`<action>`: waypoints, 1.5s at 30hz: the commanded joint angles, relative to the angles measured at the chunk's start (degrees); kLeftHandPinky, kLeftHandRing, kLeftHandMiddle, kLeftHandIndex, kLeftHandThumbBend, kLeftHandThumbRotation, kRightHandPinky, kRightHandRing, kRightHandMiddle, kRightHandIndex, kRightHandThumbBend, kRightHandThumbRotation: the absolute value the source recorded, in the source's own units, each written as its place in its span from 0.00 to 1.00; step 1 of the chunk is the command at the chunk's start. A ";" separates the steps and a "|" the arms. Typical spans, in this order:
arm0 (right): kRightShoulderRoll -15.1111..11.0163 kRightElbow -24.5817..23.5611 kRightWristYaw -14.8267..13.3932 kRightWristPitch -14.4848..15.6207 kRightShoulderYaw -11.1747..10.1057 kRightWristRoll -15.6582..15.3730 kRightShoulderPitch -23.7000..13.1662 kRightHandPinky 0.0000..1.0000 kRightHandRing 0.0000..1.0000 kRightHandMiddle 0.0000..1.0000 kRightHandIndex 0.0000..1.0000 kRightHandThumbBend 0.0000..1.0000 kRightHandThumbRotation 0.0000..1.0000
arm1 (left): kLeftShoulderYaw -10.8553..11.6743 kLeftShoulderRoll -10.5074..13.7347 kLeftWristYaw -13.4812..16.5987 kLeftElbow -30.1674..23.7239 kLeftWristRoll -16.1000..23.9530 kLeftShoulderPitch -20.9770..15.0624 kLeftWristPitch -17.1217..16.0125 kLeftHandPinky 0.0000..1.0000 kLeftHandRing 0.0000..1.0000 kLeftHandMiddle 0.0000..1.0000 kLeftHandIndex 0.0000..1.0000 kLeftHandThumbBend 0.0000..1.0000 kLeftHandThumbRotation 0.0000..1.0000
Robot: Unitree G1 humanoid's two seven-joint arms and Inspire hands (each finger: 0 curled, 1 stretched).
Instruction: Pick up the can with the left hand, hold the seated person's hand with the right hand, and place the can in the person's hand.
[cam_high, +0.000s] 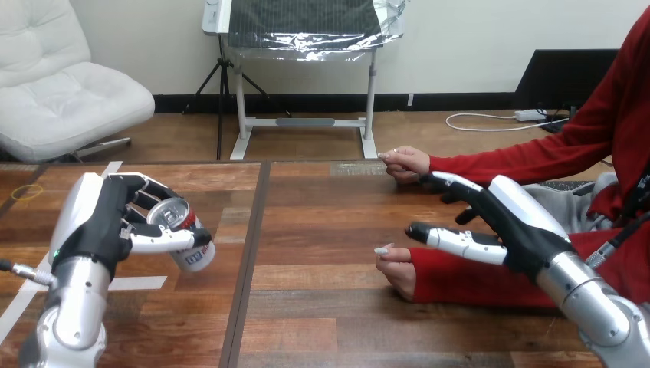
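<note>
On the left, my left hand (103,222) is shut on a silver-topped can (182,231) with a white and blue body. My fingers and thumb curl round it, and it tilts with its top facing me. On the right, my right hand (502,226) is open, its thumb and fingers stretched out to the left. It stands over the red-sleeved wrist of the person's near hand (397,272), which rests on the wooden table (322,230); I cannot tell whether they touch. The person's far hand (406,162) lies near the table's back edge, just beyond my right hand's fingers.
White tape strips (138,282) mark the table under and beside my left arm. A yellow rubber band (27,192) lies at the far left. A dark seam (249,253) runs down the table between the can and the person's hands.
</note>
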 commanded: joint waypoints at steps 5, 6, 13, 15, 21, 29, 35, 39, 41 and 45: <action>-4.46 9.05 3.34 -2.94 2.71 -0.70 -12.14 0.76 0.89 0.90 0.90 0.92 0.72 | 3.23 -0.08 -0.61 -10.30 -0.98 -2.78 0.31 0.33 0.37 0.42 0.47 0.72 0.00; -4.53 9.80 4.10 -2.82 2.82 -0.36 -12.52 0.76 0.89 0.90 0.90 0.92 0.72 | 3.31 -0.10 -0.72 -10.33 -1.15 -2.76 0.24 0.33 0.37 0.42 0.47 0.72 0.00; -4.79 14.13 10.88 -0.51 3.25 2.00 -14.77 0.77 0.90 0.91 0.88 0.98 0.57 | 3.51 -0.04 -1.31 -10.74 -1.39 -2.88 0.72 0.33 0.37 0.42 0.46 0.72 0.00; -4.79 14.86 11.96 -0.06 3.31 2.15 -15.16 0.77 0.91 0.91 0.88 0.99 0.53 | 3.50 -0.03 -1.38 -10.87 -1.41 -2.91 0.90 0.33 0.37 0.42 0.46 0.72 0.00; -4.69 17.90 15.17 2.52 3.92 2.07 -16.83 0.78 0.91 0.92 0.88 1.00 0.49 | 3.50 -0.10 -1.74 -10.90 -1.44 -3.19 1.13 0.33 0.37 0.42 0.46 0.71 0.00; -4.89 20.30 17.98 5.92 5.59 1.24 -18.58 0.78 0.90 0.92 0.89 1.00 0.45 | 3.37 -0.20 -2.16 -10.86 -1.36 -3.64 1.44 0.33 0.37 0.42 0.46 0.71 0.00; -5.08 21.08 19.05 7.04 6.42 0.85 -19.27 0.79 0.91 0.93 0.90 1.00 0.36 | 3.32 -0.12 -2.39 -10.72 -1.34 -3.72 1.37 0.33 0.37 0.42 0.46 0.71 0.00; -5.10 21.45 19.85 8.39 6.72 1.02 -19.72 0.82 0.93 0.94 0.90 1.00 0.25 | 3.46 -0.23 -2.60 -10.48 -1.74 -3.81 1.07 0.33 0.37 0.42 0.46 0.71 0.00; -5.12 21.52 20.00 8.87 6.85 1.07 -19.84 0.83 0.93 0.94 0.91 1.00 0.21 | 3.53 -0.30 -2.65 -10.42 -1.86 -3.84 1.02 0.33 0.37 0.42 0.46 0.71 0.00; -5.27 21.50 20.13 9.46 7.20 0.94 -20.01 0.84 0.94 0.94 0.91 1.00 0.17 | 3.54 -0.41 -2.68 -10.54 -1.83 -3.92 1.53 0.33 0.37 0.42 0.46 0.71 0.00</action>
